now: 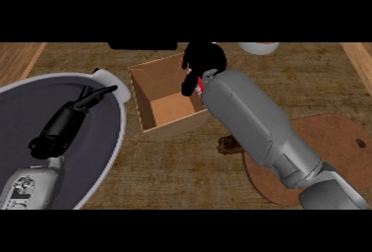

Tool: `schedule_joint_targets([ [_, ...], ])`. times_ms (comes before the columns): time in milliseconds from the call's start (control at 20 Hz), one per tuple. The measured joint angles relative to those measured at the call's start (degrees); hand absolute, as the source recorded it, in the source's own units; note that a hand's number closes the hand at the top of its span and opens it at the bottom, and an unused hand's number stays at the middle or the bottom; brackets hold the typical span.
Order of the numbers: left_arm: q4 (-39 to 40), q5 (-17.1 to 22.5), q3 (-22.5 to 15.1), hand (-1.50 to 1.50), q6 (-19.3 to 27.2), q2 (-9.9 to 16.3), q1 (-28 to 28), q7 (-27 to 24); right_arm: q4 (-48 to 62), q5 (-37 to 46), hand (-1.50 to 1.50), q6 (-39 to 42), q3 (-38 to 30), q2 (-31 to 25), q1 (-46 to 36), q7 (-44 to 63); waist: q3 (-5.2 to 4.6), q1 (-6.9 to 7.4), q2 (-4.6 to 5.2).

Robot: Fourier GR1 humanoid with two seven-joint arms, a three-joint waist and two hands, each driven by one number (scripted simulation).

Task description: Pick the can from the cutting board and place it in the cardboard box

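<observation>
Fingers (195,63) curled round can (198,86)

Cardboard box (163,106): centre, toward 12 o'clock. Cutting board (341,142): at 4 o'clock of box. Large plate (102,142): at 8 o'clock, just beside box.

- We see a tan cardboard box (166,106).
- Our robot hand (202,58) is black, its forearm (254,123) grey.
- The can (198,86) shows red and white.
- The cutting board (341,142) is reddish-brown.
- The surface (181,172) is brown woodgrain.
</observation>
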Motion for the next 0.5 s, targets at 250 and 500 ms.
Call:
schedule_joint_targets([
  [250,0.01,-0.26,0.06,0.00,-0.08,-0.24,0.67,-0.52,-2.50,-1.53,-1.50,-1.84,-2.54,-0.11,2.20,-8.59,0.02,-0.24,-0.11],
  [500,0.17,-0.13,0.26,0.00,-0.05,-0.38,0.38,-0.54,-8.41,-8.21,-1.50,-14.00,-11.88,1.43,3.63,-15.38,0.19,-0.39,0.07],
])
